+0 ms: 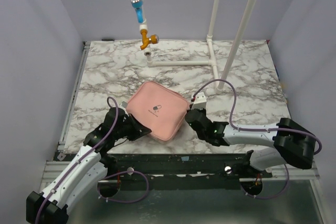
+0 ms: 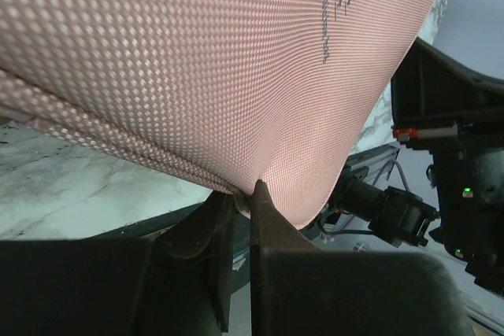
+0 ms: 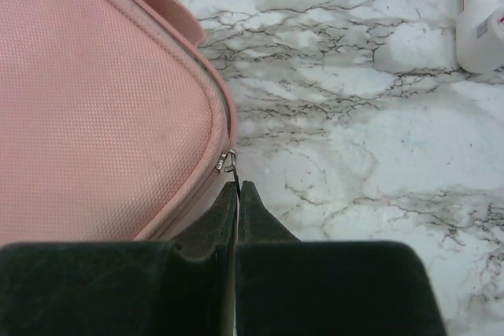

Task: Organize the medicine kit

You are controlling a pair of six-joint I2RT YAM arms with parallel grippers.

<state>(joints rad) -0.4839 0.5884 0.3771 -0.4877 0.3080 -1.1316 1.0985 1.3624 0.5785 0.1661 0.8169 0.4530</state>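
Note:
The pink medicine kit [image 1: 157,109] lies closed on the marble table, its dark grey pill logo facing up. My left gripper [image 1: 143,131] is at the kit's near-left corner, shut on the fabric edge of the kit [image 2: 205,60], which is pinched between the left gripper [image 2: 246,194] jaws. My right gripper [image 1: 188,117] is at the kit's right corner. In the right wrist view the metal zipper slider [image 3: 227,161] sits at the corner of the kit [image 3: 94,108], and the right gripper [image 3: 237,188] is shut on the thin dark pull hanging from it.
A white pipe frame [image 1: 210,61] stands at the back of the table, with a blue and orange fitting [image 1: 140,11] hanging above. One white pipe [image 3: 482,21] shows in the right wrist view. The table's front edge [image 1: 173,156] runs just in front of both grippers.

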